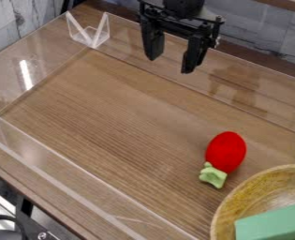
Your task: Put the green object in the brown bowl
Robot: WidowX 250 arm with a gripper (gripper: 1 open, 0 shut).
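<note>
With the green block [274,223] already in it, the brown bowl [239,198] sits at the lower right corner of the view, on the wooden worktop [118,122]. Bowl's cut off by the right and bottom edges, so only part of the rim and inside shows. Inside wall is yellowish-tan, rim lighter.

Block is pale mint, flat, plain-faced. It lies toward the bottom edge of the view, angled, its right end rising toward the frame edge. It's cropped too, so full length can't be read, and I can't tell how it rests against the bowl floor. It covers part of the bowl's near side.

Outside the bowl, just beyond its rim: a red oval object [226,151] with a small lumpy bright-green piece [213,175] at its near end. Both on the wood.

Fingers [171,64] are up at the top of the view, well apart from the bowl. They're black, spread wide, pointing down, nothing between them.

Clear V-shaped thing [90,30] at upper left, near the worktop edge. Some dark gear [9,228] shows at the lower left corner.
</note>
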